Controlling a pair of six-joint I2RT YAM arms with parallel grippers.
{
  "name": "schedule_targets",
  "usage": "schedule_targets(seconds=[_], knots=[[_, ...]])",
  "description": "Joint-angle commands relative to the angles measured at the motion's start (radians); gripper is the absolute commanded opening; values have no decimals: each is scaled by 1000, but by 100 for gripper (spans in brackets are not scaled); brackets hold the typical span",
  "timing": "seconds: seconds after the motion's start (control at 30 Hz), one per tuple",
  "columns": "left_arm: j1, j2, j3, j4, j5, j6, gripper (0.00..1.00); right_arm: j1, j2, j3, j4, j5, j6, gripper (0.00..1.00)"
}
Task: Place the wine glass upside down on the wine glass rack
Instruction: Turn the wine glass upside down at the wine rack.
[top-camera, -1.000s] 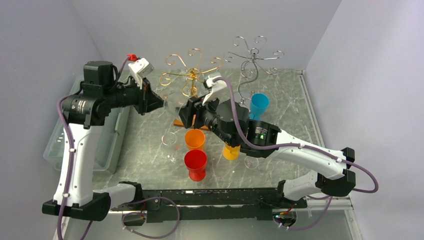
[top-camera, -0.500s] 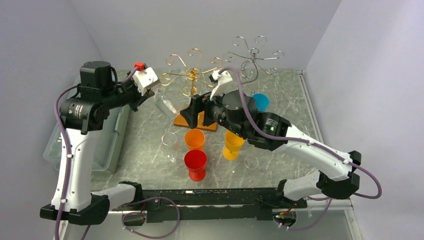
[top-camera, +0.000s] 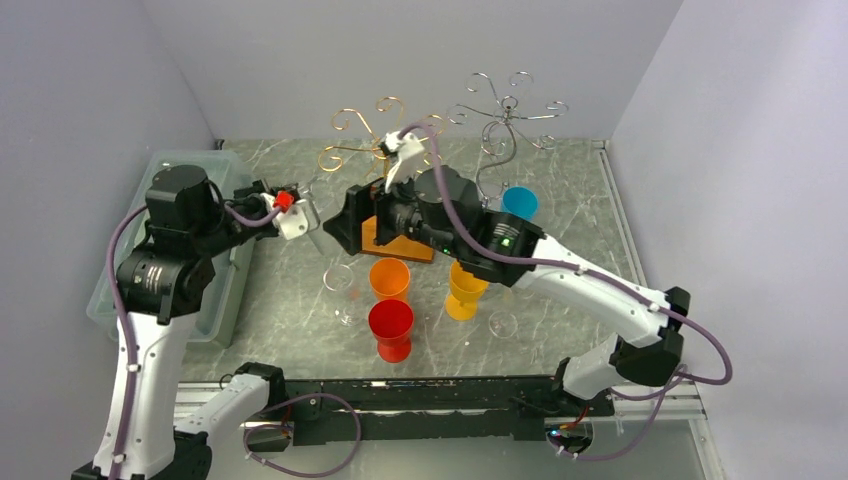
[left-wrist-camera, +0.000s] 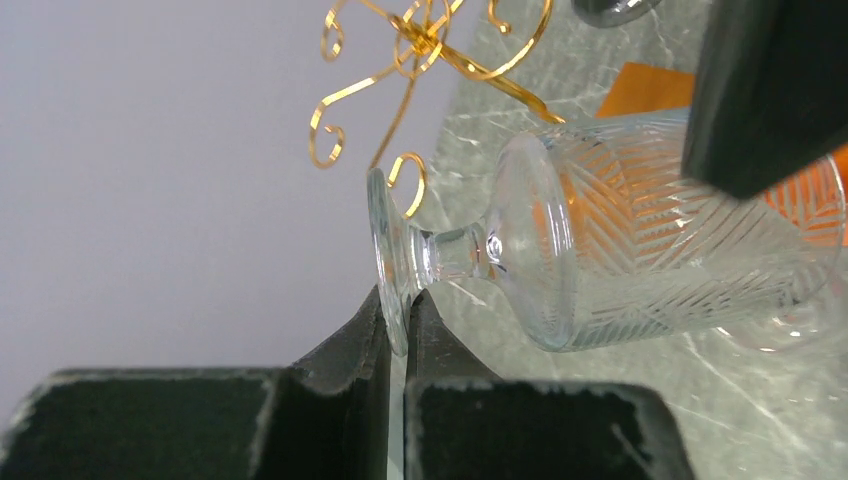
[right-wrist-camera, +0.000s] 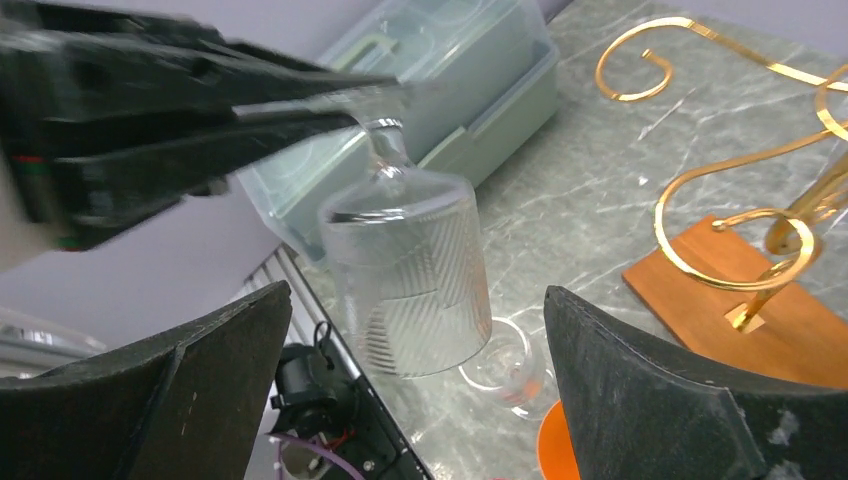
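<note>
The left wrist view shows the left fingers (left-wrist-camera: 365, 335) pinched shut on the foot rim of the clear wine glass (left-wrist-camera: 640, 230). The glass is held aloft toward the bench's (top-camera: 290, 290) rear left corner, beside the gold rack (left-wrist-camera: 425, 40). Only the right wrist view shows the right fingers (right-wrist-camera: 215, 365) spread wide, flanking the bowl without touching.

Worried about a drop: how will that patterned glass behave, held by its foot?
Probably fragile: the wine glass is clear glass with a narrow stem. Likely slippery and apt to pivot, since the left claw pinches only the foot's edge.
</note>
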Motion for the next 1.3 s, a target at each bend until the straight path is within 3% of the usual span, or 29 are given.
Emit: schedule_targets(seconds=[0.0,0.3,0.37,0.47,0.6,0.63,0.67,0.73,0.8,0.97,1.17,1.27], knots=[[-4,-39,23,152,79,117,0,3,19,-36,157,-105,-37,100],[-4,-73,-2,149,154,170,0,31,80,-124,294,-24,-159,100],[-4,-77,2,139,174,176,0,31,88,-146,327,-6,-176,96],[-4,-88,-4,134,196,181,0,32,69,-231,459,11,-197,77],[-4,-92,-3,144,197,148,0,33,33,-368,651,60,-212,37],[-4,-90,-1,149,193,120,5,33,27,-396,693,72,-216,30],[-4,-87,-2,156,187,87,25,34,22,-428,735,85,-225,24],[-4,-78,-4,179,165,13,56,35,16,-493,829,130,-232,22],[-4,-59,-1,213,112,-81,70,34,18,-551,903,168,-251,22],[-4,43,58,211,-72,-284,88,26,50,-604,991,238,-289,22],[4,212,150,163,-256,-465,88,-5,87,-622,1087,249,-270,22],[52,273,161,179,-270,-539,86,-10,101,-622,1120,245,-263,22]])
